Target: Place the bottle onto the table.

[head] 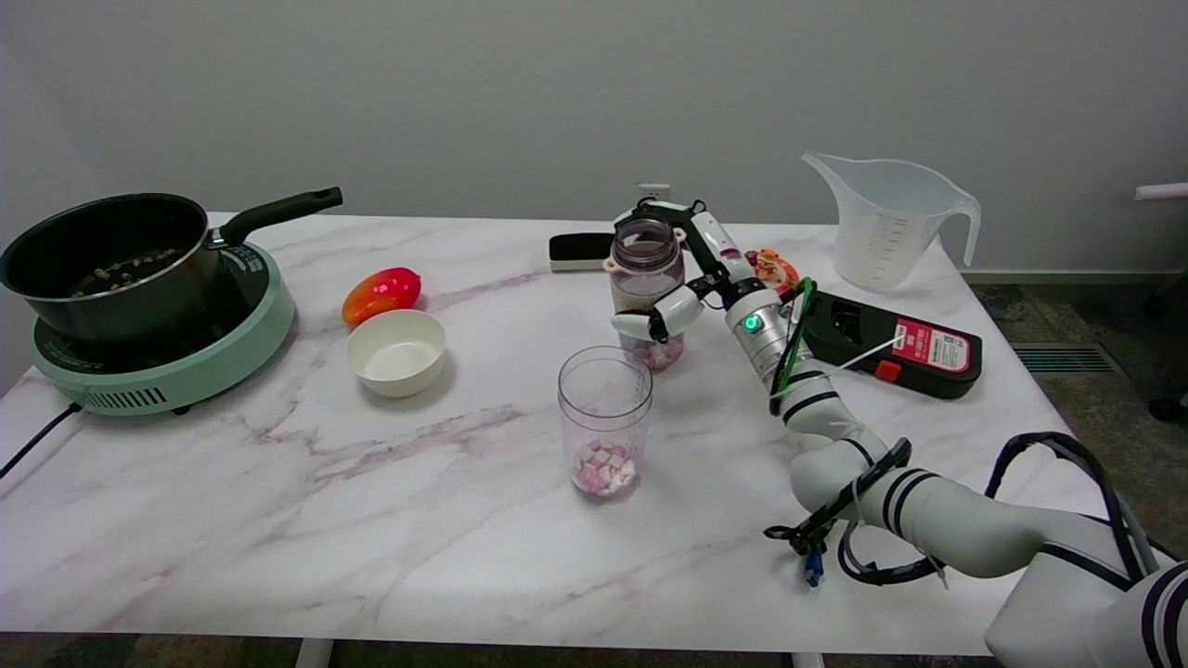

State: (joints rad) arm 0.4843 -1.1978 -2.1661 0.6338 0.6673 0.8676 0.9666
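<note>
Clear plastic bottle (647,292), open mouth, a few pink-white pieces at the bottom: light, rigid, smooth-walled, so probably slippery. Best hold is mid-body at the brown band, kept upright so nothing spills. Right hand (691,269) wraps it from the right, thumb across the front, fingers behind near the neck, clamped on it. Bottle sits mid-table, just behind the clear cup (604,422). Can't tell if its base touches the table (278,520) yet; looks very close.

right arm — reaches in from lower right, extended | right hand (691,278) — fingers wrapped around a held object
</note>
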